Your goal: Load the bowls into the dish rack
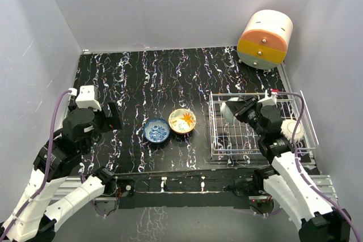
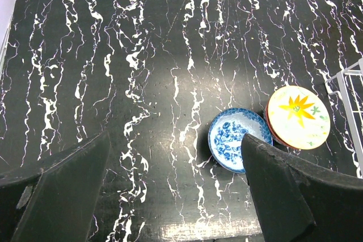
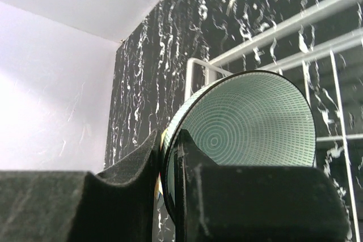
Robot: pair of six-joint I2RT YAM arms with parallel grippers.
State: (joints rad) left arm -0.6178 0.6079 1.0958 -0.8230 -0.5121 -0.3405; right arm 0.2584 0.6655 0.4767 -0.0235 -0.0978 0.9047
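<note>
The white wire dish rack stands at the right of the table. My right gripper is shut on the rim of a pale green ringed bowl and holds it tilted on edge over the rack's far left part. In the right wrist view the gripper pinches the bowl above the rack wires. A blue patterned bowl and a yellow flower bowl sit side by side at the table's middle. My left gripper is open and empty, left of them. In the left wrist view the gripper hangs above the table with the blue bowl and yellow bowl to its right.
A white round bowl-like thing sits at the rack's right side. A cream-and-orange round drawer unit stands at the far right corner. Grey walls close in the black marbled table. The rack's corner shows at the left wrist view's right edge.
</note>
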